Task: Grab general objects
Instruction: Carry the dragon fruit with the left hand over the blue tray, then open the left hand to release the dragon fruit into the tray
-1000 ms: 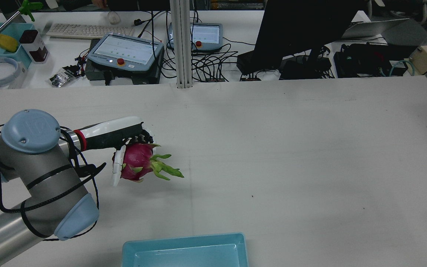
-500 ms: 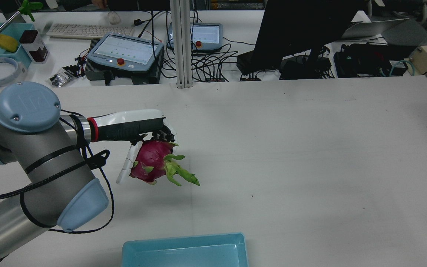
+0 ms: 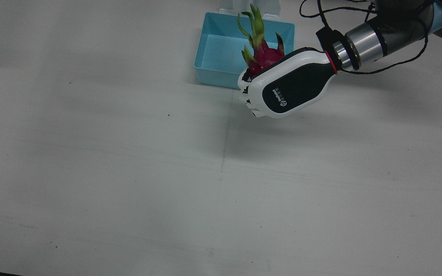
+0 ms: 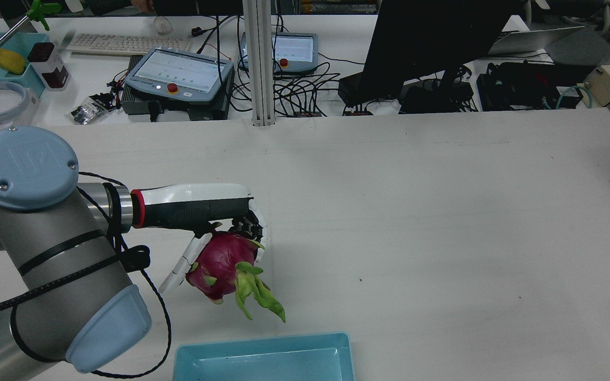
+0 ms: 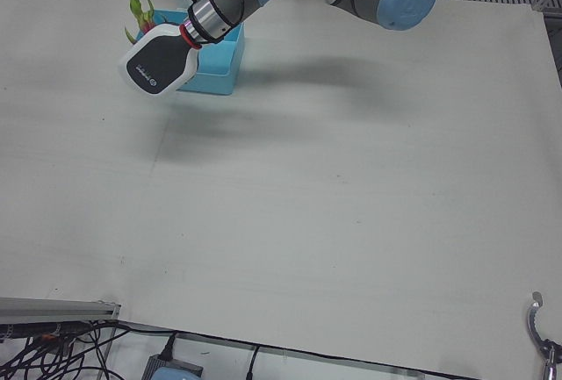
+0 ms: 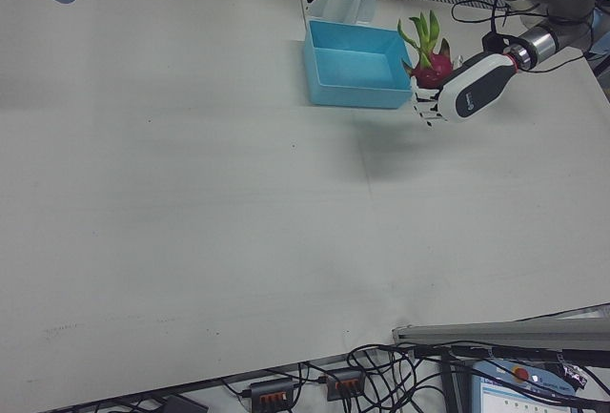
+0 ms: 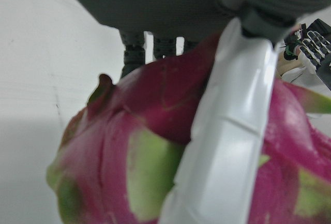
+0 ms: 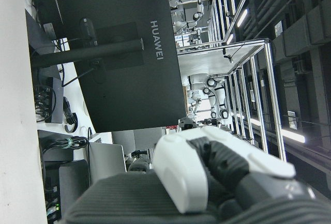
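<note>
A magenta dragon fruit (image 4: pixel 223 262) with green leafy tips hangs in the air, and my left hand (image 4: pixel 199 209) is shut on it from above. In the front view the fruit (image 3: pixel 261 57) pokes out behind the hand (image 3: pixel 286 88), right beside the blue tray (image 3: pixel 213 78). The left hand view is filled by the fruit (image 7: pixel 155 131) with a white finger (image 7: pixel 227 131) across it. The left-front view shows the hand (image 5: pixel 158 62) and fruit (image 5: pixel 140 13) at the tray's edge (image 5: pixel 215 82). My right hand shows, open, at the right edge of the left hand view, and a finger (image 8: pixel 181 177) of it shows in its own view.
The light blue tray (image 4: pixel 262 344) lies empty at the table's near edge in the rear view. Beyond the table's far edge stand teach pendants (image 4: pixel 178 74), a monitor (image 4: pixel 432 42) and cables. The white table (image 4: pixel 442 238) spreads out to the right.
My left hand has carried the dragon fruit right and toward the blue tray. The fruit's green tips now point down at the tray's rim.
</note>
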You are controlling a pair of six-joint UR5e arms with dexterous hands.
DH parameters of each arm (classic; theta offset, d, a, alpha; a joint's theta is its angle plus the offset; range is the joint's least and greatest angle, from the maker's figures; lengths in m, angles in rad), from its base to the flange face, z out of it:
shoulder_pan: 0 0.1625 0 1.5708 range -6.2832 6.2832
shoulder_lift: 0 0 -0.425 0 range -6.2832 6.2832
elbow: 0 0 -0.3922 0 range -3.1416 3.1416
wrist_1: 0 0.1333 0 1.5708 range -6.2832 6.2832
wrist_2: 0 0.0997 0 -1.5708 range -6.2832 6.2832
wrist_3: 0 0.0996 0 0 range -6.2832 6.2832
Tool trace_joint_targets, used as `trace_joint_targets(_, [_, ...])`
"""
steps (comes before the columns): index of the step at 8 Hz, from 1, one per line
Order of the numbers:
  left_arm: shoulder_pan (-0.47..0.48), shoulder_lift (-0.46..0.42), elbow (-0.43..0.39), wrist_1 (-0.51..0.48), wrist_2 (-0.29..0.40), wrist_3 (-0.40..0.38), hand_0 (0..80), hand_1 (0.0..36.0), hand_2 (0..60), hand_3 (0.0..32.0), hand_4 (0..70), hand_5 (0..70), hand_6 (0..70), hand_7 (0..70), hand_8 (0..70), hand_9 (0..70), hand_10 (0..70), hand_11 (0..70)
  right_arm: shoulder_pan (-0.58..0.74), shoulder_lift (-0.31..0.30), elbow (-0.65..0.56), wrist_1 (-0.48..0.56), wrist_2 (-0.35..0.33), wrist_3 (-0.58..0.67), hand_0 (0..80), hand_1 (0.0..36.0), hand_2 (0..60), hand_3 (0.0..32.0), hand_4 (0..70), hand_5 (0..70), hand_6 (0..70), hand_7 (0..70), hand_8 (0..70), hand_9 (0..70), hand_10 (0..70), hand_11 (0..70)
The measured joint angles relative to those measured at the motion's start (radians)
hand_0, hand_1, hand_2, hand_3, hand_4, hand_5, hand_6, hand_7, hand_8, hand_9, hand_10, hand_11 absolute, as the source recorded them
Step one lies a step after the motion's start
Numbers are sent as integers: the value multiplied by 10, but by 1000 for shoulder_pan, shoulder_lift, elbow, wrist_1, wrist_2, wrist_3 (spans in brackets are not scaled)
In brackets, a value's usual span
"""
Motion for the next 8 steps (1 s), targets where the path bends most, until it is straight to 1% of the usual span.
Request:
trace_joint_targets(2, [103, -13, -21, 10, -3, -7, 800, 314, 600, 0, 700, 700, 700, 700, 700, 700, 700, 700, 0, 0, -1, 0, 0, 0, 0, 0, 0, 0, 0, 0, 0, 0, 0, 0, 0, 0])
trace_joint_targets(4, [181, -32, -31, 12, -14, -21, 800, 310, 600, 0, 700, 700, 700, 700, 700, 700, 700, 700, 0, 0, -1, 0, 0, 0, 0, 0, 0, 0, 0, 0, 0, 0, 0, 0, 0, 0])
trace_joint_targets(5, [199, -37, -35, 11, -15, -35, 800, 290, 600, 0, 700, 700, 700, 700, 700, 700, 700, 700, 0, 0, 0, 0, 0, 0, 0, 0, 0, 0, 0, 0, 0, 0, 0, 0, 0, 0])
trace_joint_targets(6, [216, -40, -43, 12, -15, -45, 786, 239, 438, 0, 700, 700, 700, 700, 658, 700, 564, 700, 0, 0, 0, 0, 0, 0, 0, 0, 0, 0, 0, 0, 0, 0, 0, 0, 0, 0])
trace_joint_targets(7, [236, -41, -51, 13, -14, -51, 677, 231, 236, 0, 700, 700, 527, 700, 386, 541, 303, 445, 0, 0, 0, 0, 0, 0, 0, 0, 0, 0, 0, 0, 0, 0, 0, 0, 0, 0])
trace_joint_targets(8, [256, -41, -57, 15, -14, -53, 661, 262, 104, 0, 311, 578, 205, 528, 146, 268, 182, 288, 0, 0, 0, 0, 0, 0, 0, 0, 0, 0, 0, 0, 0, 0, 0, 0, 0, 0])
